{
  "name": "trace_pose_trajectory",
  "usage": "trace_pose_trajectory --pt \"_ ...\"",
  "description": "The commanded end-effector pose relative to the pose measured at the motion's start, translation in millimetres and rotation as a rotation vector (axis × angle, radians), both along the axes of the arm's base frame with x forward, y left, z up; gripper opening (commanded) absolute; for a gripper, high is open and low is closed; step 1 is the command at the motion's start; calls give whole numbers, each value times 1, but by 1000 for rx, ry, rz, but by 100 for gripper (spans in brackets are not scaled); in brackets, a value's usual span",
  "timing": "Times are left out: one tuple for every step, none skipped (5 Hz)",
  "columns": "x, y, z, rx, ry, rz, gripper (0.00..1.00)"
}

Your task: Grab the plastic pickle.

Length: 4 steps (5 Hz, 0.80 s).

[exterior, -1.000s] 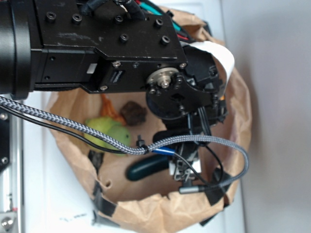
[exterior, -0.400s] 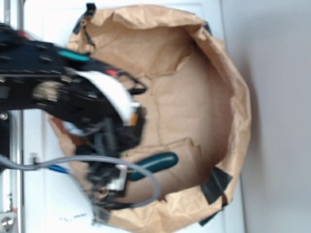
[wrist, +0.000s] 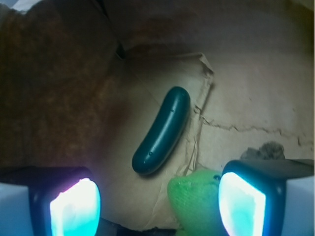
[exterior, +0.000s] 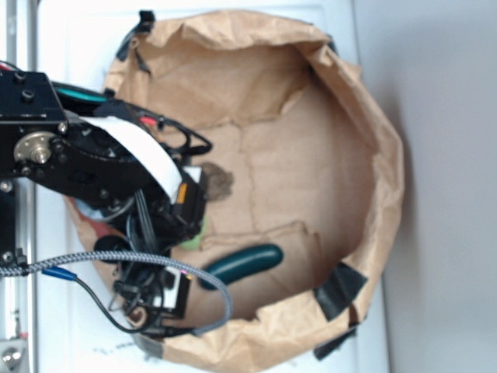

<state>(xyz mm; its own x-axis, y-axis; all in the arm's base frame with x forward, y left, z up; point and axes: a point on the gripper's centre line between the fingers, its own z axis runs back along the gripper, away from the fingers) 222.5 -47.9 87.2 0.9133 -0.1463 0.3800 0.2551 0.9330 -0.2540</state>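
Pickle (wrist: 162, 131) lies diagonally, flat on brown paper (wrist: 246, 88).

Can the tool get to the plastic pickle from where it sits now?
Probably yes. In the wrist view the plastic pickle lies bare on the brown paper, ahead of the open tool, nothing on top of it. The fuzzy green lump sits close by one finger and could get nudged.

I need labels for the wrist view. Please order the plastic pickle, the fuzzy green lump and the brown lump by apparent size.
1. plastic pickle, fully visible.
2. fuzzy green lump, cut off by the frame edge and nearer the camera, so its rank against the pickle is unsure.
3. brown lump, mostly hidden behind a gripper finger.
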Motion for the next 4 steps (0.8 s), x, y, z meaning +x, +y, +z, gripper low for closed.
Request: trace_pose_trajectory --pt "34 -3 13 84 137 202 100" --pt "43 -6 3 124 168 204 100" --pt "54 -7 -21 157 174 227 100" --pt "58 -10 -43 191 190 241 100"
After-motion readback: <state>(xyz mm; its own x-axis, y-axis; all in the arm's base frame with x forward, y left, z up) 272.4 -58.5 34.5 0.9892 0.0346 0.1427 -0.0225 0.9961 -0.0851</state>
